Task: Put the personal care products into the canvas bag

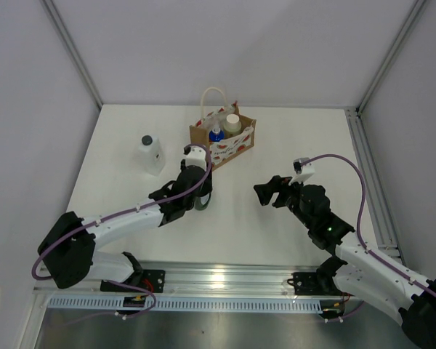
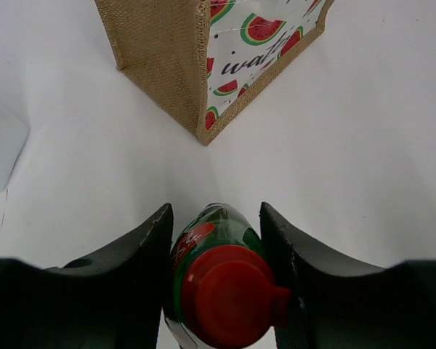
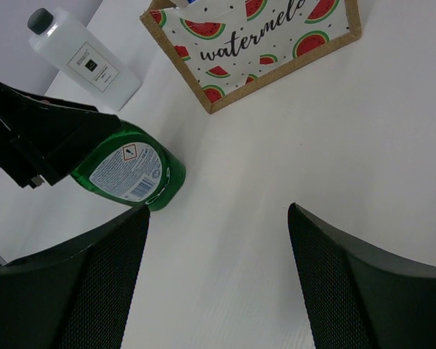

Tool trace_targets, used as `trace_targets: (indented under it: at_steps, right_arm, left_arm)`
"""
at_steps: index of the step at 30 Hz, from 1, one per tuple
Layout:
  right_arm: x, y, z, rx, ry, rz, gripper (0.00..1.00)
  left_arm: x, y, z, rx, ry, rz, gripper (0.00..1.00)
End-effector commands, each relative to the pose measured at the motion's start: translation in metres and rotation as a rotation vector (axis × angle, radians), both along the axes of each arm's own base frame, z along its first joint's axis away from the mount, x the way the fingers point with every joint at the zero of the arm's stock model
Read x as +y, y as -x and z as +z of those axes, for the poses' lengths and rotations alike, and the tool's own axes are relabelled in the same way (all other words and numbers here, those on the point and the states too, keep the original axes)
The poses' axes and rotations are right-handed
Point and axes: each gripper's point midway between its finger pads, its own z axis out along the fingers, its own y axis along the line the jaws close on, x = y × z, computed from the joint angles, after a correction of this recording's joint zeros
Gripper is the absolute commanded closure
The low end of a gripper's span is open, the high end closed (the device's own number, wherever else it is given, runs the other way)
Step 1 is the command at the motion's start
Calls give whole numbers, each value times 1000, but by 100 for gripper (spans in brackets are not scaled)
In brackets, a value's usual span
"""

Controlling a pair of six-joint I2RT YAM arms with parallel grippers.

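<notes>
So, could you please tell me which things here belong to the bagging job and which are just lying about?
Job: canvas bag; blue-capped bottle and white-capped bottle inside it; green bottle gripped by the left gripper; white bottle with black cap, standing on the table.
Lying about: no stray items visible, only the metal rail.

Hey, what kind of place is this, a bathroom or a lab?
Probably a lab robot cell: white table boxed in by plain panels on metal framing, left arm and right arm bolted to a rail.
</notes>
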Motion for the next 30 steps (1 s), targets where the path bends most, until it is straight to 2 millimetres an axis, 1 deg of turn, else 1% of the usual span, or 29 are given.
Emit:
trace_targets:
  at_steps: [1, 2, 3, 5, 8, 9, 12, 14, 15, 16, 17, 19, 21, 23, 24, 28, 29, 30]
  right_arm:
    - [5, 0, 17, -37, -30, 16, 20]
    - [4, 1, 16, -37, -28, 16, 20]
    - [4, 1, 17, -39, -28, 18, 20]
    - [4, 1, 17, -39, -28, 18, 20]
    - [5, 1, 18, -42, -29, 21, 20]
    - [5, 1, 17, -39, -27, 19, 20]
    - [4, 1, 17, -39, -24, 18, 20]
    - [4, 0, 18, -41, -25, 17, 20]
    - [4, 1, 18, -40, -25, 18, 20]
    - [4, 1, 18, -41, -26, 20, 20]
    - [4, 1, 17, -38, -23, 18, 20]
    - [2, 1, 18, -43, -22, 11, 20]
    - [2, 2, 19, -45, -26, 12, 20]
    - [2, 2, 20, -47, -26, 13, 20]
    - [2, 2, 20, -48, -28, 12, 20]
    - [2, 2, 21, -49, -29, 14, 20]
    - [2, 2, 21, -48, -27, 14, 20]
    - [2, 2, 21, -49, -29, 14, 20]
  left_arm:
    - [-2, -2, 9, -49, 42, -16, 56]
    - [-1, -1, 8, -50, 44, -14, 44]
    - [2, 2, 3, -45, 34, -16, 39]
    - [5, 5, 4, -48, 31, -19, 30]
    - [8, 8, 6, -43, 16, -24, 28]
    - [9, 9, 3, -39, 9, -27, 27]
    - [9, 12, -1, -37, 8, -35, 28]
    - [4, 11, -2, -39, 16, -58, 30]
    - [3, 12, -8, -28, 5, -65, 30]
    - [2, 11, -9, -24, 3, -68, 31]
    - [1, 10, -8, -22, 5, -67, 34]
    - [0, 10, -16, -7, -4, -65, 37]
    - [0, 10, -17, -4, 2, -61, 41]
    - [0, 11, -20, -3, 7, -61, 41]
    - [2, 14, -26, 6, 1, -59, 40]
    - [3, 15, -28, -2, 8, -58, 40]
    - [4, 15, -28, -1, 7, -57, 43]
    - [4, 14, -29, -2, 6, -55, 48]
